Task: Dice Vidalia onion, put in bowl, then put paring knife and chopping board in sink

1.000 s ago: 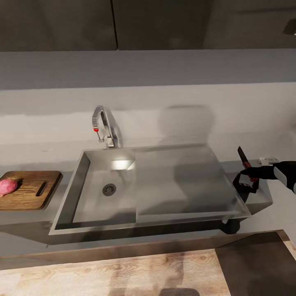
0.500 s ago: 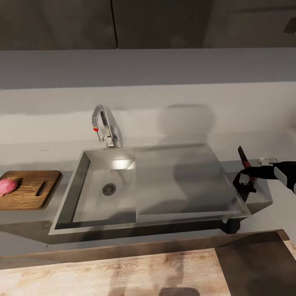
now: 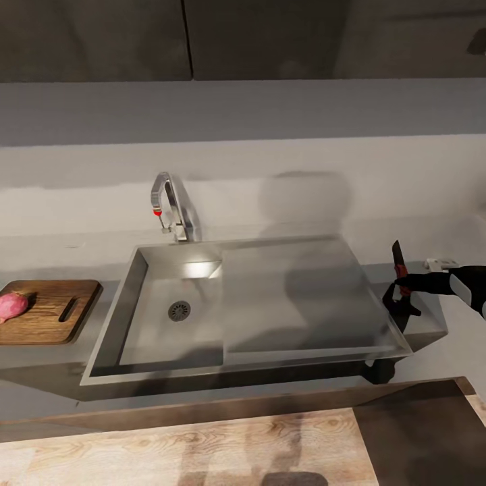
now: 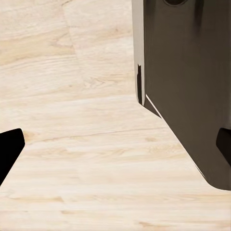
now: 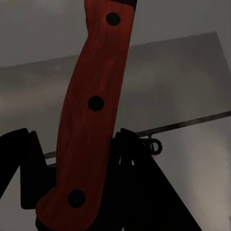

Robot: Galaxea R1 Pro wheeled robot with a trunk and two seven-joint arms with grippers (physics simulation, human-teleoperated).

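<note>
Grey steel dominates the head view: the sink (image 3: 202, 317) sits mid-frame, its basin at centre left, its flat drainboard stretching right, and its chrome tap (image 3: 169, 212) with a red knob behind. At the left edge, the dark wooden chopping board (image 3: 50, 312) lies on the grey surface (image 3: 432, 324), and the pinkish Vidalia onion (image 3: 12, 305) rests on the board's left end, still whole. At the right edge, the right gripper (image 3: 401, 294) is clamped on the red handle of the paring knife (image 3: 399, 265), blade pointing up; the right wrist view shows the handle pinched between dark fingers (image 5: 134, 192). The left gripper (image 4: 115, 149) appears spread apart over pale wooden floor, though little of it is visible. Risk from here, as I judge it: the knife must cross the whole sink to reach the board, and the handle looks tilted in the grip, so it could twist, slip, or fall into the basin.
</note>
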